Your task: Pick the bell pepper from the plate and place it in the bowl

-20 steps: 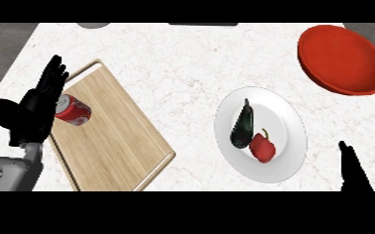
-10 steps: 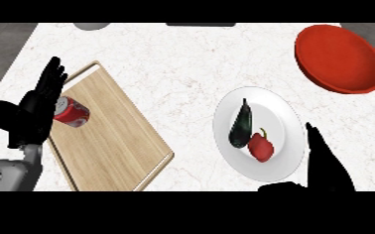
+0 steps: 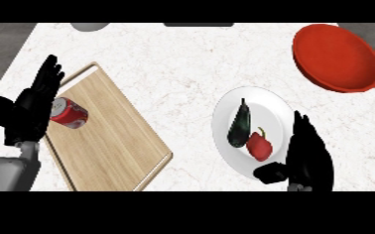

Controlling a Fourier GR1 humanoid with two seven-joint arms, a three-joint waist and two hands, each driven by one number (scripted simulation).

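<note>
Lying just left of the right hand [image 3: 307, 151], the red bell pepper [image 3: 259, 145] sits on the white plate [image 3: 273, 104], near the plate's lower rim and a little above the hand's thumb. That hand comes in from the view's lower edge over the plate's right rim, fingers straight and spread apart from the thumb, holding nothing. A dark eggplant [image 3: 239, 124] lies on the same plate, just beside the pepper's upper left, farther from the hand than the pepper is. The red bowl [image 3: 336, 57] stands beyond the fingertips, up and slightly to the right, apart from the plate and reaching the view's right edge; a strip of bare marbled worktop [image 3: 183, 69] lies between bowl and plate. Far to the left, the left hand [image 3: 33, 106] shows open, fingers up, near the worktop's left edge, just beside a red soda can [image 3: 68, 113] lying on a wooden cutting board [image 3: 110, 144]. Open worktop separates the board from the plate.
</note>
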